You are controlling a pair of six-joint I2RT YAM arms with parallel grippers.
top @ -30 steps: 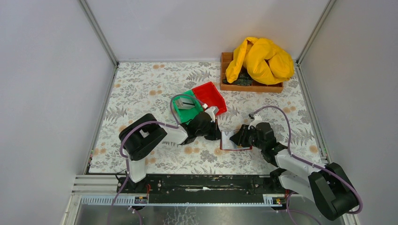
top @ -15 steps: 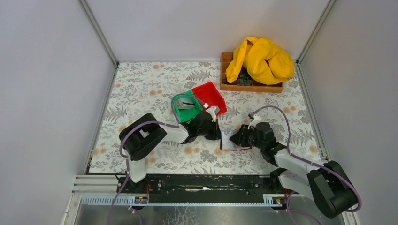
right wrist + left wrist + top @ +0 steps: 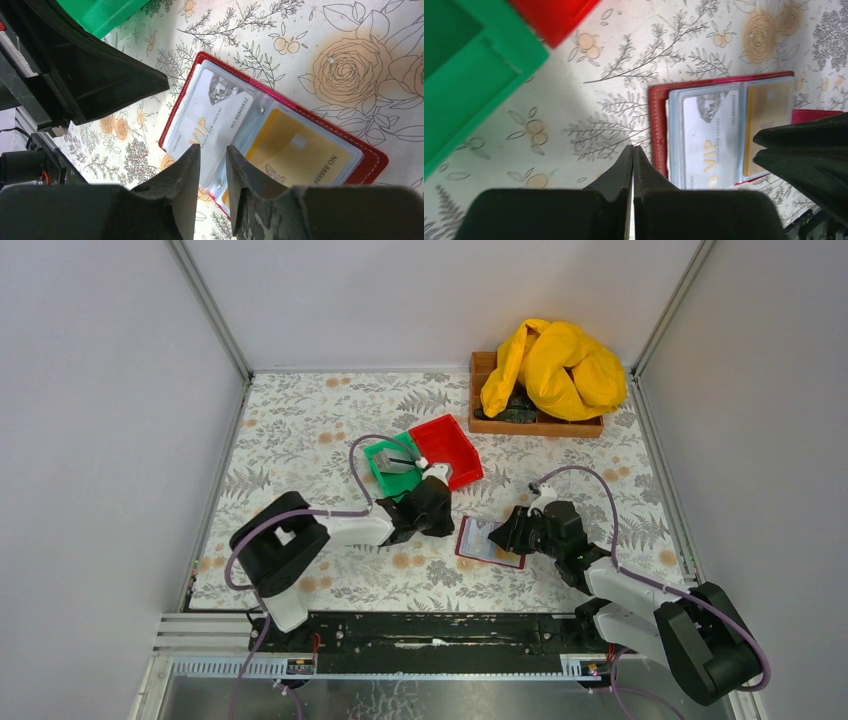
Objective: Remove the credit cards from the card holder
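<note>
Card holder now spread open, left gripper [image 3: 633, 157] drawn back

We see the card holder [image 3: 480, 540] flat at the centre of the top view, silver card [image 3: 210, 120] and gold card [image 3: 295, 150] in its sleeves. Earlier both grippers crowded it. The left gripper, pressed together, sits just left of it. The right gripper [image 3: 212, 152], fingers slightly apart, hides its right edge.

The silver card [image 3: 212, 125], mid-frame in the right wrist view inside the card holder [image 3: 372, 162], reads "VIP" in gold and a number starting "NO 8888"; its finer print is illegible. The gold card [image 3: 295, 150] right of it reads "NO 8888…".
</note>
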